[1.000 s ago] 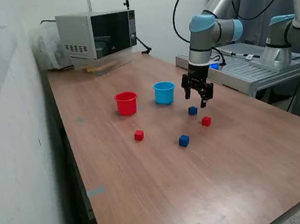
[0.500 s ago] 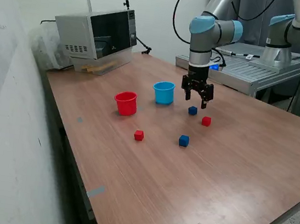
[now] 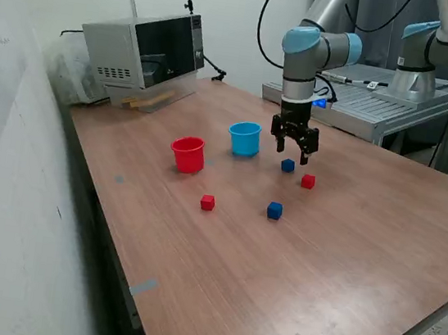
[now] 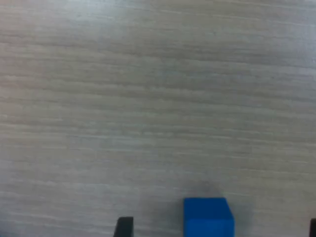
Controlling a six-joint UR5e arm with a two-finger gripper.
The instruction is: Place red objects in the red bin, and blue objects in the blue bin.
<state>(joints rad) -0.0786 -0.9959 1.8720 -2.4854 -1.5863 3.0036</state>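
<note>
No brand or writing can be read on any object. The arm (image 3: 303, 58) comes down vertical from its blue joints, and the gripper (image 3: 294, 149) hangs over the table (image 3: 344, 258), just above one blue cube (image 3: 288, 166). Its fingers are apart and hold nothing; in the wrist view this blue cube (image 4: 208, 216) sits between the two dark fingertips (image 4: 124, 227). Compared with one second ago, the gripper is slightly lower; the cubes and cups have not moved. The blue cup (image 3: 244, 138) and the red cup (image 3: 188, 154) stand upright, apart from each other. One red cube (image 3: 308, 181) lies near the first blue cube. The other red cube (image 3: 208, 203) and the second blue cube (image 3: 274, 211) lie nearer the camera.
</note>
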